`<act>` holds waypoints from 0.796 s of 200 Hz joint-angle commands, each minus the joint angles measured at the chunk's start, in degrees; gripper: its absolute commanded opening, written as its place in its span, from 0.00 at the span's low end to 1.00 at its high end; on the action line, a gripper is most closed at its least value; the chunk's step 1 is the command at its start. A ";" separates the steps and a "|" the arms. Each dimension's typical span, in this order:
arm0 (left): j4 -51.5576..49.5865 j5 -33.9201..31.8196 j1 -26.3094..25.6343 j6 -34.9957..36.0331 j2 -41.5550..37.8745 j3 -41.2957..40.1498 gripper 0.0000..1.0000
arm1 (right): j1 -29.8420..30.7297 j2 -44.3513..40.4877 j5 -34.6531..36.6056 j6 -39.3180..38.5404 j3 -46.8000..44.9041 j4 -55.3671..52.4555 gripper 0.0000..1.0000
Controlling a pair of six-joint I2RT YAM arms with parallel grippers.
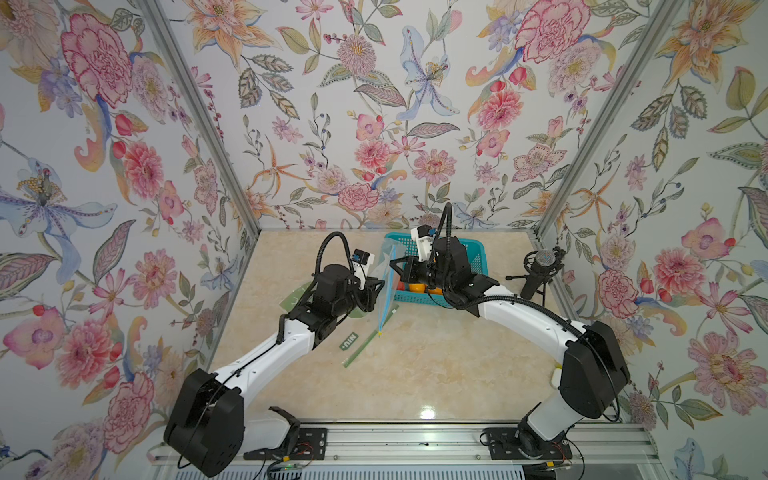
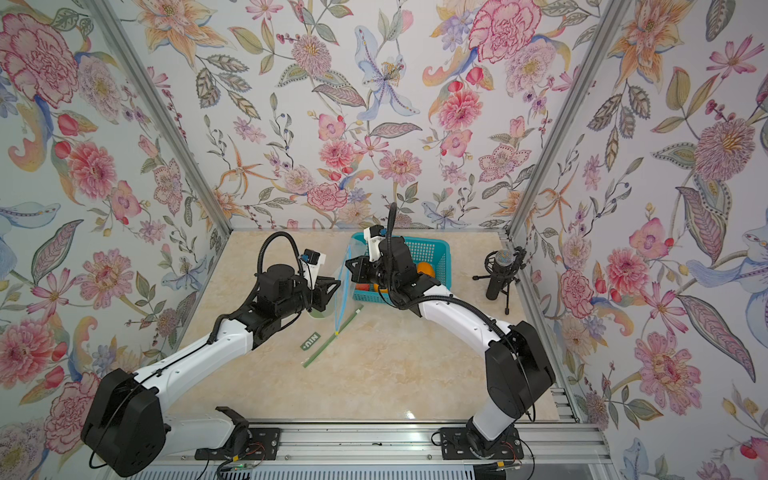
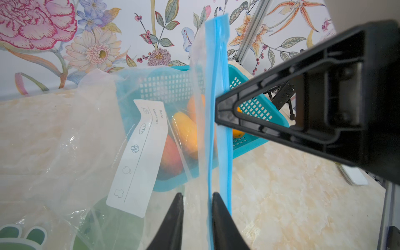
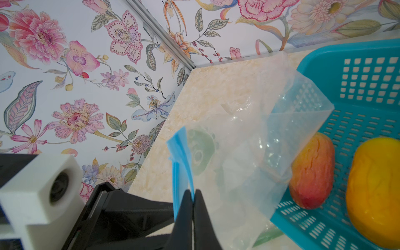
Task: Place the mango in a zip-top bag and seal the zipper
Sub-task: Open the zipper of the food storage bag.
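Observation:
A clear zip-top bag (image 1: 384, 297) (image 2: 338, 297) with a blue zipper strip (image 3: 218, 108) hangs between the two arms, left of a teal basket (image 1: 473, 253) (image 2: 432, 249). My right gripper (image 4: 193, 191) (image 1: 392, 262) is shut on the blue strip near one end. My left gripper (image 3: 195, 194) (image 1: 380, 286) stands at the bag's mouth, open by a narrow gap, with clear film between its fingers and the strip beside one finger. A red-orange mango (image 4: 311, 171) and a yellow mango (image 4: 376, 190) lie in the basket, outside the bag.
A microphone on a small tripod (image 1: 540, 266) (image 2: 500, 270) stands right of the basket. Green packaging strips (image 1: 361, 349) and a small green label (image 1: 348, 341) lie on the marble table. More green-printed packaging (image 3: 21, 236) lies under the left arm.

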 commanded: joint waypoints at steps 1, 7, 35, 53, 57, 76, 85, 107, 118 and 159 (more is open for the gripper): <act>0.02 -2.94 -0.04 -0.82 1.53 -0.09 0.10 | 0.17 -2.32 1.11 0.55 -1.19 -1.23 0.00; -0.32 -4.13 -0.01 -0.90 1.69 0.19 0.05 | 0.15 -2.65 1.54 0.43 -1.24 -1.81 0.00; -4.01 -14.91 -0.02 -1.17 -0.43 2.89 0.00 | 0.00 -5.32 6.53 -0.67 -1.48 -8.02 0.00; -6.85 -23.06 -0.25 -1.18 -2.96 5.28 0.00 | -0.25 -7.06 12.38 -1.22 -1.67 -14.37 0.00; -7.43 -24.82 -0.52 -0.91 -3.48 5.79 0.00 | -0.33 -7.44 13.46 -1.38 -1.77 -15.59 0.00; -9.26 -32.00 -2.72 0.80 -5.14 7.76 0.00 | -0.55 -7.99 18.30 -2.75 -1.74 -20.02 0.00; -9.98 -34.63 -4.19 1.48 -5.35 8.62 0.00 | -0.56 -7.68 19.75 -3.56 -1.41 -21.53 0.00; -12.31 -44.03 -9.66 4.15 -5.10 11.60 0.00 | -0.58 -5.76 23.44 -5.31 0.51 -24.59 0.00; -13.60 -49.05 -12.30 5.23 -4.91 13.45 0.00 | -0.63 -4.67 23.75 -6.79 1.52 -24.57 0.00; -19.68 -54.61 -15.24 2.36 -3.15 20.39 0.00 | 0.88 -1.91 17.45 -11.08 8.91 -24.00 0.26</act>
